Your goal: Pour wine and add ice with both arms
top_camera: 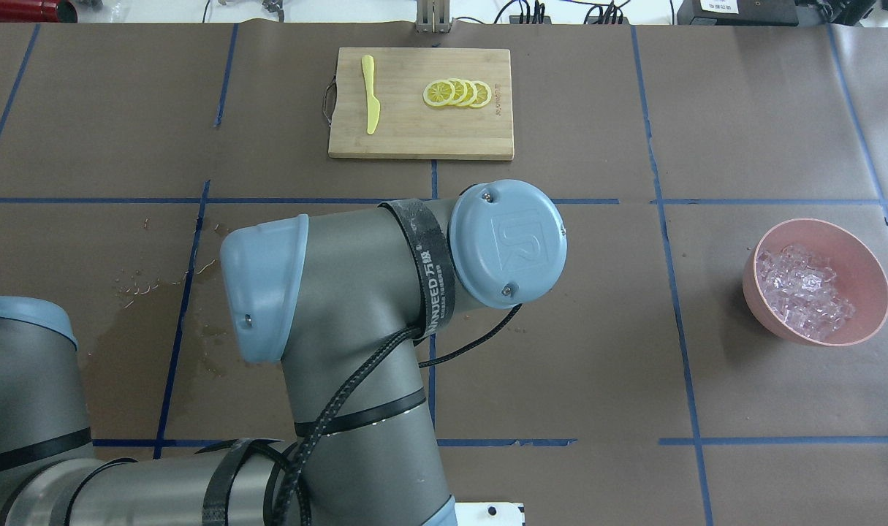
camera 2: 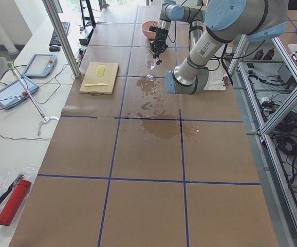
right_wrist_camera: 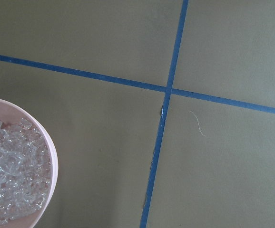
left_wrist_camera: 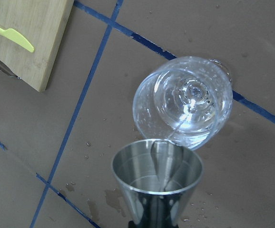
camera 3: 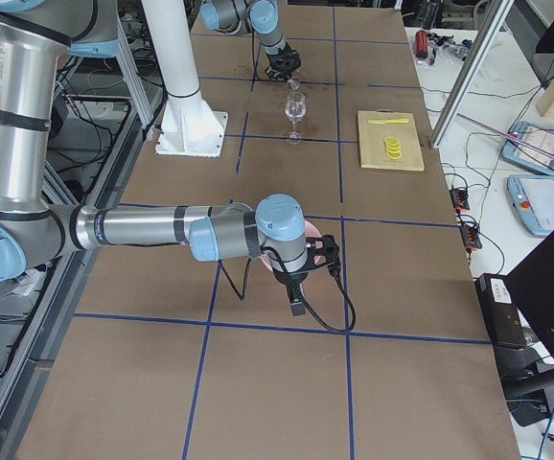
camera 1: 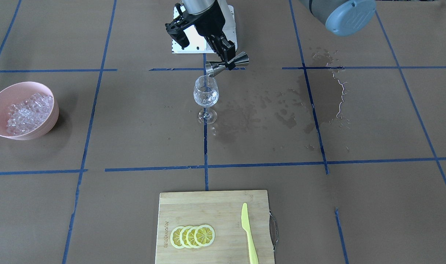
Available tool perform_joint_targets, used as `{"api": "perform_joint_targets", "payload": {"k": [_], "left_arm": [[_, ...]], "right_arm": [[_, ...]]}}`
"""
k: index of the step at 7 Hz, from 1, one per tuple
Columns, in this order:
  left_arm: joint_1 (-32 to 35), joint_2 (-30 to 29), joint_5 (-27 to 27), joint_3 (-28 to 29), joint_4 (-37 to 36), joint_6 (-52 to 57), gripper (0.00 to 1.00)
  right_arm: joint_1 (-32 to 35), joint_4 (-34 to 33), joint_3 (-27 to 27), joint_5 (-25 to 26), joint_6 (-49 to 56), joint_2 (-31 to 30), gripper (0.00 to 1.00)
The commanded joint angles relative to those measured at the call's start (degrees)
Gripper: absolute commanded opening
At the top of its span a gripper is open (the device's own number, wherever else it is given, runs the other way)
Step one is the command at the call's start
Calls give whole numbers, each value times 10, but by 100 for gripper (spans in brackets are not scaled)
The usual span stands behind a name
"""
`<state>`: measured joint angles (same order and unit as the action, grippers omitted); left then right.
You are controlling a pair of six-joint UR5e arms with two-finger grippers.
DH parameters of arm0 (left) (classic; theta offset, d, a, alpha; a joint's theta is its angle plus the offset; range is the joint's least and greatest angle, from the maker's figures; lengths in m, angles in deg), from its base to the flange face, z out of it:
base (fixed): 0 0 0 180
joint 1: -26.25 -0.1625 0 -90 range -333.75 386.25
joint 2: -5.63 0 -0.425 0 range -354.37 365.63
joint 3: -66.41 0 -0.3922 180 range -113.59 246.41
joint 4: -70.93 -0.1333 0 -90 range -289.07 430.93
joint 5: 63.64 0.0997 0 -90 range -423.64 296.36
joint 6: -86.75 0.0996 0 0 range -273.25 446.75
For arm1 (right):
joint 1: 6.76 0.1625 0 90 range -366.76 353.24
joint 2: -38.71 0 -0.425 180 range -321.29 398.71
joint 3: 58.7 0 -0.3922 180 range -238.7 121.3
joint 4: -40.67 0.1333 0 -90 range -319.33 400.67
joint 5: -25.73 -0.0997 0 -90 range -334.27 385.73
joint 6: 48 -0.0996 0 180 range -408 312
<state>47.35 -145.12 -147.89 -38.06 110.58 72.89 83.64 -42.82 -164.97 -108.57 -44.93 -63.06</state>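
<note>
Left gripper (camera 1: pixel 228 62): top centre of the front view, fingers clamped on the waist of the steel jigger (camera 1: pixel 214 69). The jigger lies nearly level, its lower mouth at the rim of the wine glass (camera 1: pixel 206 96).
- Left wrist view: a thin clear thread of wine (left_wrist_camera: pixel 179 127) runs from the jigger lip into the glass bowl. Droplets cling to the inside wall.
- The glass is upright, with its foot on a blue tape line.
- Wet patches (camera 1: pixel 318 91) spread over the brown cover from just beside the glass foot toward the right of the front view.

Right gripper (camera 3: pixel 297 302): shows only in the right side view, centre, near the pink bowl (camera 1: pixel 43 130). I cannot tell how its fingers stand.
- Ice (camera 1: pixel 26 113) is heaped in that bowl at the left edge of the front view, at mid-height and well apart from the glass.
- Bare cover lies between the bowl and the glass.

Cutting board (camera 1: pixel 208 205): touches the bottom edge of the front view, well apart from the glass.
- Lemon slices (camera 1: pixel 193 235) overlap in a row on its left part.
- The yellow knife (camera 1: pixel 248 233) lies along its right side.
</note>
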Motion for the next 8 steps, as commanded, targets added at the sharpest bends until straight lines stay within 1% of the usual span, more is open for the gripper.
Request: {"api": "perform_joint_targets", "payload": {"k": [1, 2, 4, 5, 6, 7, 8], "left_arm": [[2, 0, 16, -9, -1, 5, 0], [4, 1, 17, -17, 3, 5, 0], [10, 12, 18, -97, 15, 5, 0], [38, 30, 17, -138, 49, 5, 0], [58, 69, 17, -174, 94, 6, 0], [85, 131, 16, -201, 178, 39, 0], [110, 203, 13, -222, 283, 76, 0]], "right_arm": [[0, 0, 0, -1, 0, 1, 100], [0, 0, 0, -1, 0, 1, 100], [0, 0, 0, -1, 0, 1, 100], [0, 0, -1, -1, 0, 2, 100], [0, 0, -1, -1, 0, 2, 100], [0, 0, -1, -1, 0, 2, 100], [0, 0, -2, -2, 0, 1, 100]]}}
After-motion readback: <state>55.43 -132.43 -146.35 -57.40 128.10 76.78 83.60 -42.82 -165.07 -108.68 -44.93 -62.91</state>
